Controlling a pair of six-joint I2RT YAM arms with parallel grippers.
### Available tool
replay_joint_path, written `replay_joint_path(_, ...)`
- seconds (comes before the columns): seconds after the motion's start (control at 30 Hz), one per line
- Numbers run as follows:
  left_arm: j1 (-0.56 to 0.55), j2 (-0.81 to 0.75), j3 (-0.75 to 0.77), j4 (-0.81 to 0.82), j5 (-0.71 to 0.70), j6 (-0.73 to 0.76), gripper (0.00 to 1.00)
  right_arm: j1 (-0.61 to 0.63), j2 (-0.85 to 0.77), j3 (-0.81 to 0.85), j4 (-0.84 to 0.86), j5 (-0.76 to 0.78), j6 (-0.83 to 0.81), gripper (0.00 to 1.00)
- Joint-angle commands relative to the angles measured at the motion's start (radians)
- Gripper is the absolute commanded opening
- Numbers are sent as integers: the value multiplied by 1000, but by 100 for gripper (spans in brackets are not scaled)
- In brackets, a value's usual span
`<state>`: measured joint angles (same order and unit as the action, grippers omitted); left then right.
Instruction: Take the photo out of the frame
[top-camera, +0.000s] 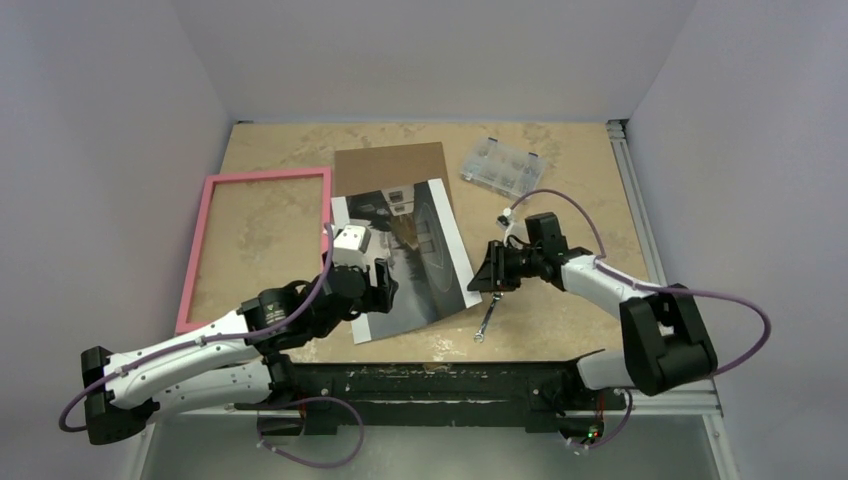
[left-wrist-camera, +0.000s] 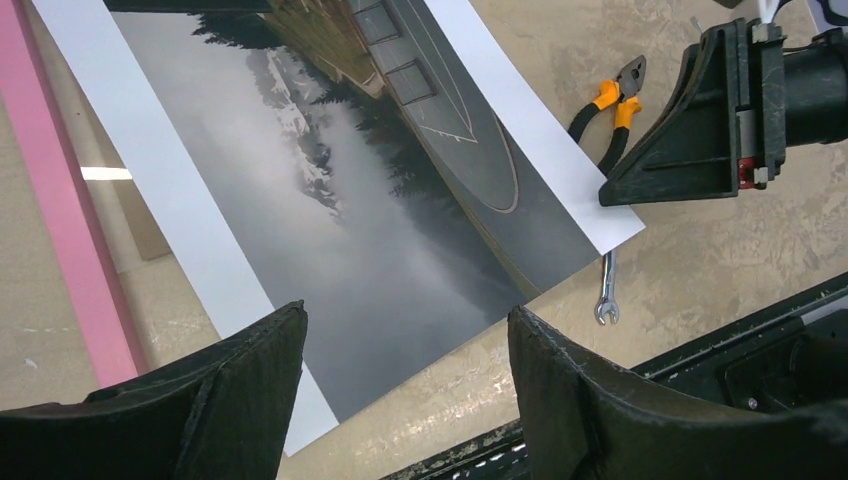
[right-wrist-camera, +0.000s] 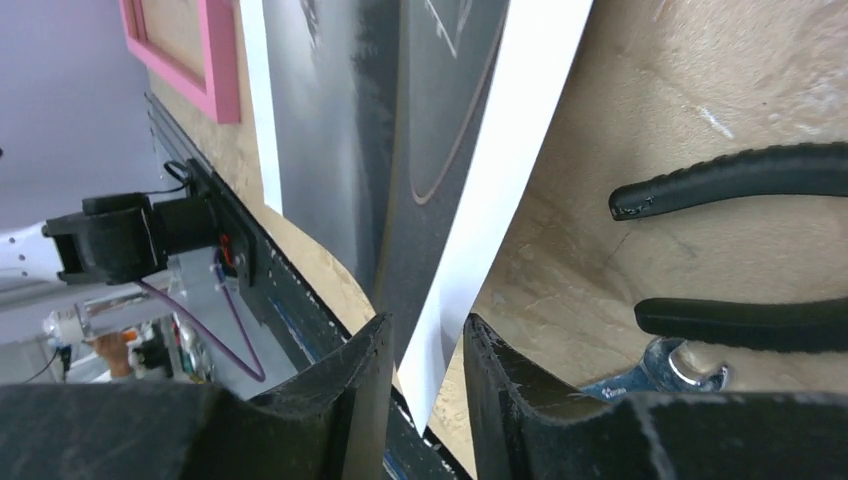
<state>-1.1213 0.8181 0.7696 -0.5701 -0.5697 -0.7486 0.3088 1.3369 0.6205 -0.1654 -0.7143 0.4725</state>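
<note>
The left arm (top-camera: 190, 350) runs from the lower left of the overhead view up towards the centre, its long link lying low and nearly level; its wrist (top-camera: 350, 245) bends forward and downward; the left gripper (top-camera: 380, 290) points right, slanting down, its two dark fingers (left-wrist-camera: 250, 400) spread wide with a broad gap between them. The right arm (top-camera: 600, 280) rises from its base at the lower right, folds at a bulky elbow (top-camera: 665, 340), and reaches leftward towards the centre of the frame; the right gripper (top-camera: 475, 283) lies low and sideways, pointing left; its fingers (right-wrist-camera: 340, 390) stand close together, parted by only a narrow gap; the two grippers sit near one another, apart.
</note>
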Motion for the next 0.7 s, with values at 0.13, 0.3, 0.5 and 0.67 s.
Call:
replay_joint_path(0.13,8,5,33,10,4,-4,71,7,160,46,141,-164,-27,33)
replay_joint_path(0.3,16,17,39,14,10,1,71,53,215,44,175,-125,-21,34)
replay_joint_path(0.5,21,34,56,25,20,14,71,104,293,-11,366,-138,110,24)
replay_joint_path(0.67,21,34,65,23,24,18,71,121,281,-85,563,-133,256,0)
